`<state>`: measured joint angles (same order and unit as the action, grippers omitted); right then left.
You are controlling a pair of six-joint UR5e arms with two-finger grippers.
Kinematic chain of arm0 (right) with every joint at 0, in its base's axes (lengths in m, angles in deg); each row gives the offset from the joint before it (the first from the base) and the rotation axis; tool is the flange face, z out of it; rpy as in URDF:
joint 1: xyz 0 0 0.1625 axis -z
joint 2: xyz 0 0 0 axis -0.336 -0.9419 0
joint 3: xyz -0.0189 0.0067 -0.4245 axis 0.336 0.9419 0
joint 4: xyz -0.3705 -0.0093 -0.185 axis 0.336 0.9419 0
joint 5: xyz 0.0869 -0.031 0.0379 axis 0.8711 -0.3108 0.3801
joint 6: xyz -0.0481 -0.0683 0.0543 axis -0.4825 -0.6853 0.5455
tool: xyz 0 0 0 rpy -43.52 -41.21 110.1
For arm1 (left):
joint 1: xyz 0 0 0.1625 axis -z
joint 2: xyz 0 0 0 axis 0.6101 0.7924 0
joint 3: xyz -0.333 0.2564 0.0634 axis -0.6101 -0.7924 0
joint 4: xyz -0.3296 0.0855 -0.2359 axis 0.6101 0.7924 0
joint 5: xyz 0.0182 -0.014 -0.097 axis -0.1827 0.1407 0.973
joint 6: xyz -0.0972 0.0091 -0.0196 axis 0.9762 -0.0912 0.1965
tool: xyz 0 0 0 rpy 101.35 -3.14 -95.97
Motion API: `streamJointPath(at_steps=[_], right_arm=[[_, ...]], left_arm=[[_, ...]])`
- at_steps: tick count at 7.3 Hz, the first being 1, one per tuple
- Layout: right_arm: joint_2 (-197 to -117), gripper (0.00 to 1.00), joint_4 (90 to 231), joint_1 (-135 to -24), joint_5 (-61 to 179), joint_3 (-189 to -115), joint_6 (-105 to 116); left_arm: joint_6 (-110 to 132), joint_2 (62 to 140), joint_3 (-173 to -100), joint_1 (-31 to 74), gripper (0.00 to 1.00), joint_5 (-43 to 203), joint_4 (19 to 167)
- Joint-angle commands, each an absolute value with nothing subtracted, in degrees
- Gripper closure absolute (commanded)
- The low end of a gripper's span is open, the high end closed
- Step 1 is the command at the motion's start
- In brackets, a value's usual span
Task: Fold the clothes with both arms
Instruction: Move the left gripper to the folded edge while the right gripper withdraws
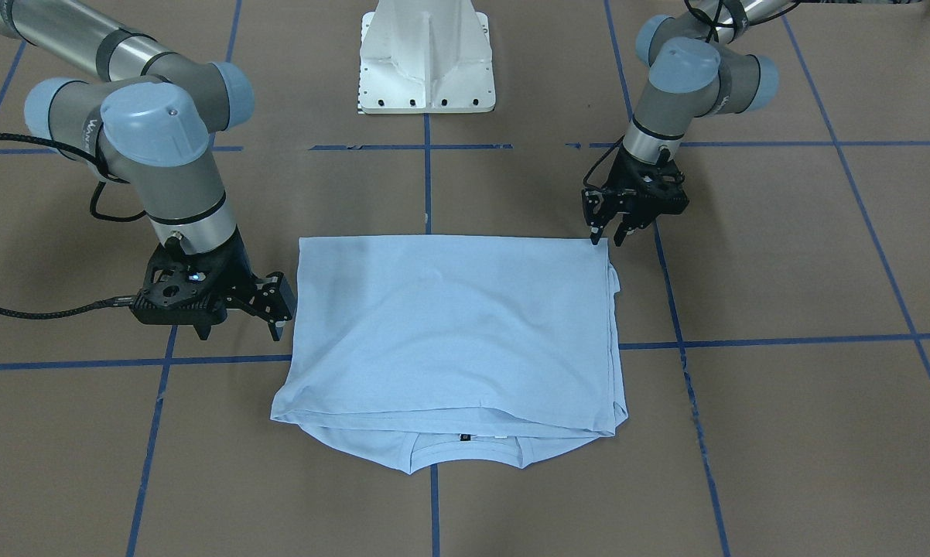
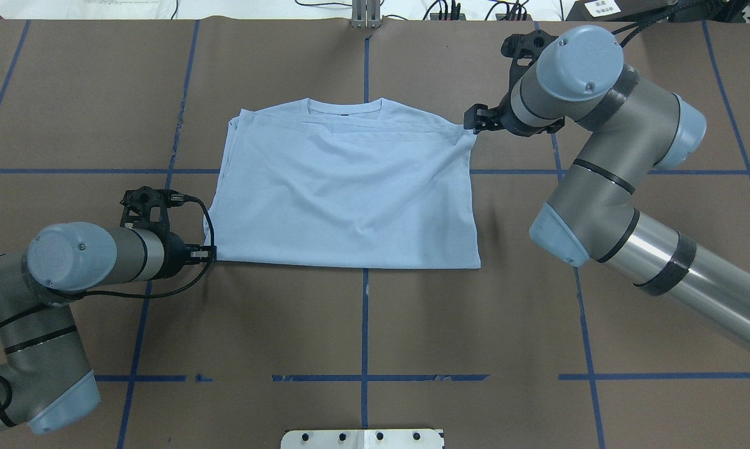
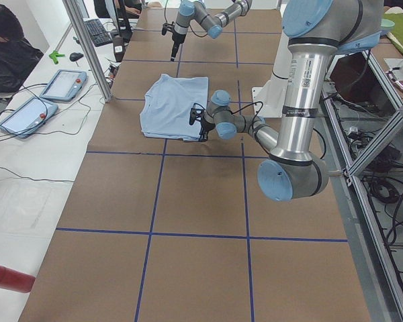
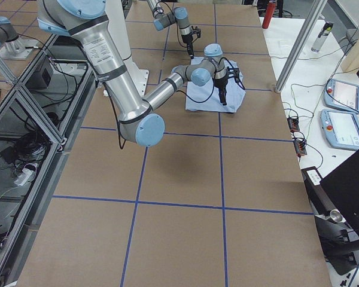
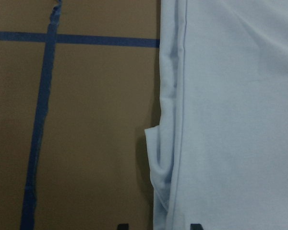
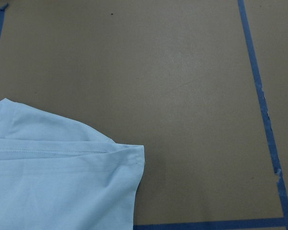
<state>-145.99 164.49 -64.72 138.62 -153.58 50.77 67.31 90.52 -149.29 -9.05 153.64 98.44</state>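
Note:
The light blue T-shirt (image 2: 344, 187) lies folded flat on the brown table, its collar (image 1: 465, 442) and dark neck label on the side away from the robot. My left gripper (image 2: 205, 253) stands open at the shirt's near left corner (image 1: 608, 232). In the left wrist view its two fingertips straddle the shirt's folded side edge (image 5: 165, 158). My right gripper (image 1: 241, 331) is open beside the shirt's far right corner (image 2: 472, 121), holding nothing. The right wrist view shows that corner (image 6: 129, 158) below, with no fingers in frame.
The white pedestal base (image 1: 426, 62) stands at the robot's side of the table. Blue tape lines (image 2: 364, 324) cross the brown surface. Beyond the table's far edge are a metal post (image 3: 91, 47), tablets (image 3: 27, 114), cables, a red cylinder (image 3: 7, 277) and a seated person (image 3: 7, 47).

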Motion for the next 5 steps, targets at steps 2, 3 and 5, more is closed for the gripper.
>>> streamJointPath(at_steps=[2, 3, 5], right_arm=[[-146.2, 0.00, 164.4, -64.7, 138.6, -153.5, 50.8], [-146.2, 0.00, 164.5, -64.7, 138.6, -153.4, 50.8], [-146.2, 0.00, 164.5, -64.7, 138.5, -153.4, 50.8]], left_arm=[[67.3, 90.7, -149.3, -9.7, 0.76, 153.5, 98.4], [67.3, 90.7, -149.3, -9.9, 0.93, 153.5, 98.4], [66.8, 90.4, -149.4, -9.9, 1.00, 151.1, 98.3]])
